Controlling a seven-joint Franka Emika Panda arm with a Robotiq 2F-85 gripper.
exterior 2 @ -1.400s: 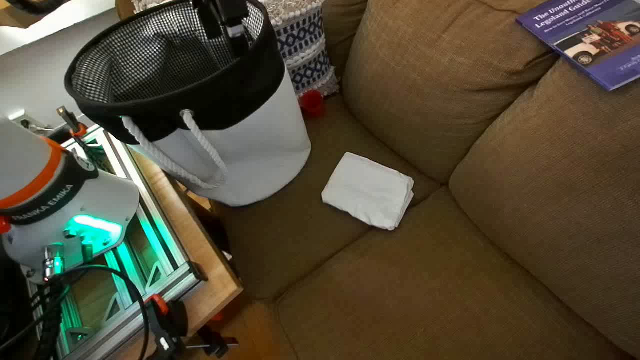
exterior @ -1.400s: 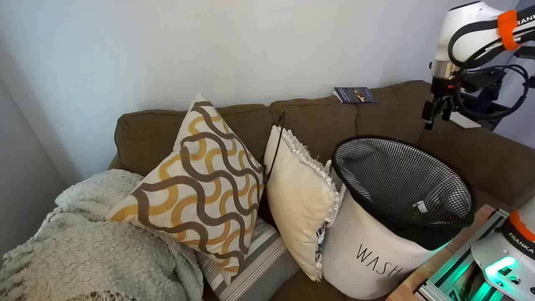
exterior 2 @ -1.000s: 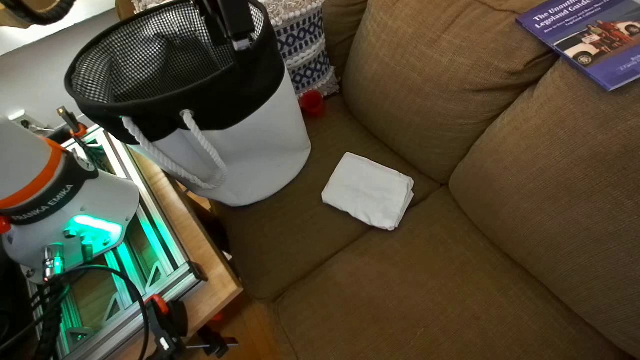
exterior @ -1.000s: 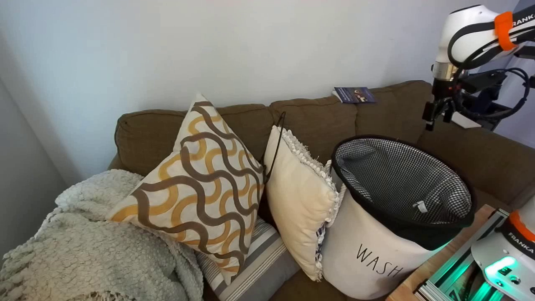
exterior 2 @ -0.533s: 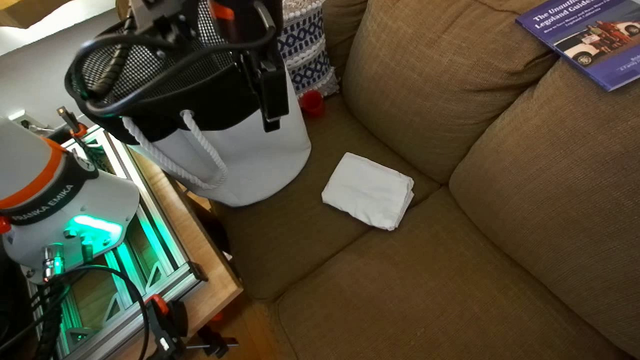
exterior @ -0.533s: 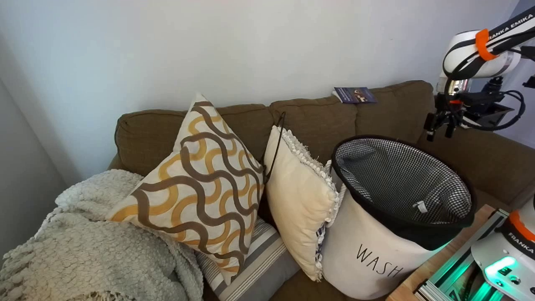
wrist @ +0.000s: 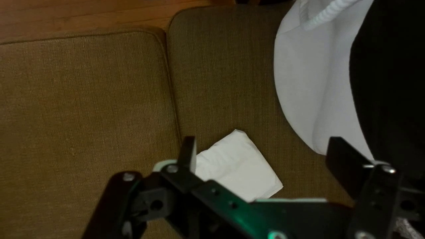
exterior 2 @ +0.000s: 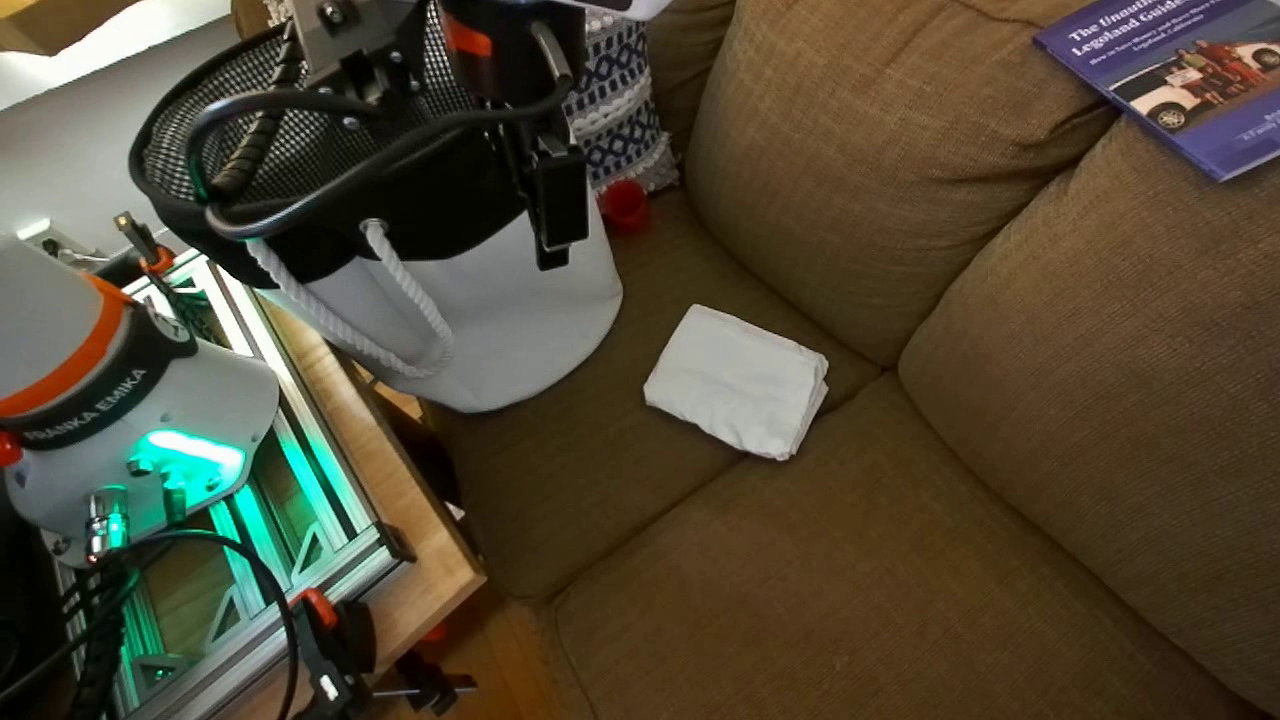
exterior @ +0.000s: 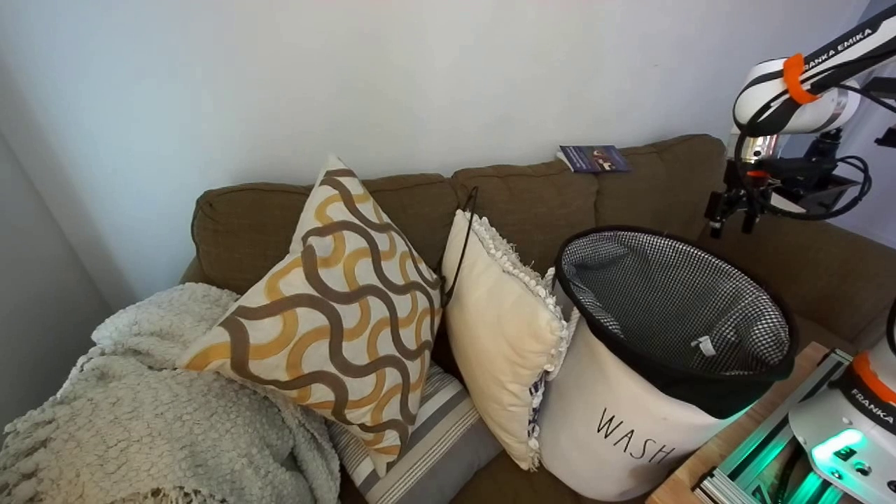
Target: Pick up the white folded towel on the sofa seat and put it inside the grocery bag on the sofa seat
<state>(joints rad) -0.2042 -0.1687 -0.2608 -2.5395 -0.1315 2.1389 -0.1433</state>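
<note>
The white folded towel (exterior 2: 738, 382) lies flat on the brown sofa seat. The wrist view shows it (wrist: 237, 166) below the jaws, partly covered by the left finger and the gripper body. The bag is a tall white container with a black rim, lettered WASH (exterior: 595, 385); it stands upright beside the towel (exterior 2: 510, 335) and at the right of the wrist view (wrist: 303, 83). My gripper (wrist: 260, 146) is open and empty, well above the seat. In an exterior view the gripper (exterior: 732, 225) is just beyond the bag's far rim. The towel is hidden there.
A fringed cushion (exterior: 497, 336) leans against the bag. A patterned pillow (exterior: 336, 315) and fleece blanket (exterior: 168, 413) lie farther along. A red cup (exterior 2: 625, 206) sits behind the bag. A book (exterior 2: 1180, 80) rests on the backrest. The robot's wooden base table (exterior 2: 440, 550) borders the seat.
My arm has come down and the wrist has turned; in an exterior view the gripper has moved down from the bag's mouth to in front of its side. The towel and bag have not moved.
</note>
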